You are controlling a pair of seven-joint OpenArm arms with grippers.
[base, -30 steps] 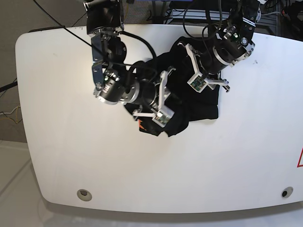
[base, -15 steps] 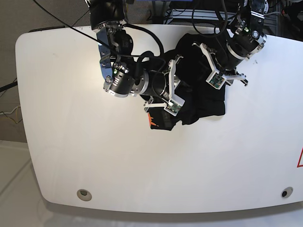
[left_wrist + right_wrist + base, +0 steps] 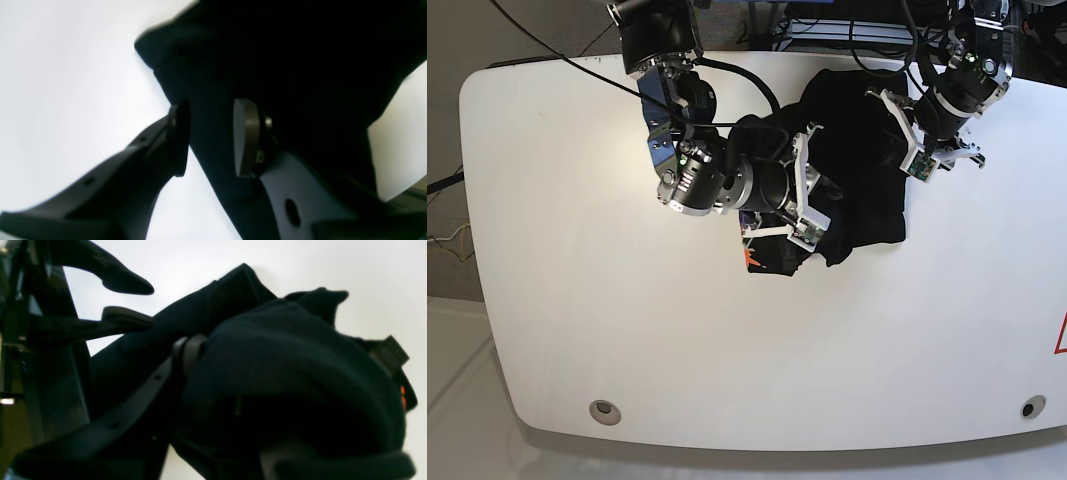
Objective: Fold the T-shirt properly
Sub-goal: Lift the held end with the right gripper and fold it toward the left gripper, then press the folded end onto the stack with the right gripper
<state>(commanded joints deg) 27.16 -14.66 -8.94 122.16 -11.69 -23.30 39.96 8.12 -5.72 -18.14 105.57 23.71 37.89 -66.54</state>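
Spreading across nearly the whole base view, the white rounded-corner table (image 3: pixel 577 330) carries everything else. On it, up toward one o'clock from the table's middle, lies the large plain black cloth T-shirt (image 3: pixel 859 130), bunched and rumpled rather than flat, reaching from the far table edge down toward the centre. A small orange print (image 3: pixel 750 257) peeks out at the garment's seven o'clock corner, and shows again as an orange fleck at three o'clock in the right wrist view.

The right arm, a black-and-silver robot limb with white brackets, comes in from twelve o'clock on the base view's left side, and the right gripper (image 3: pixel 805 180) sits over the shirt's nine o'clock edge. In the right wrist view a thick mound of black cloth drapes over the claw; one dark finger (image 3: pixel 186 350) presses against the fabric, the other is buried, so I cannot tell for sure how its jaws stand.

The left arm, likewise black with white brackets, enters at one o'clock, and the left gripper (image 3: pixel 927 135) hangs at the shirt's three o'clock edge. In the left wrist view its two flat dark pads (image 3: pixel 245 136) stand a little apart, with a ridge of the black cloth running up between them; whether they squeeze it is unclear.
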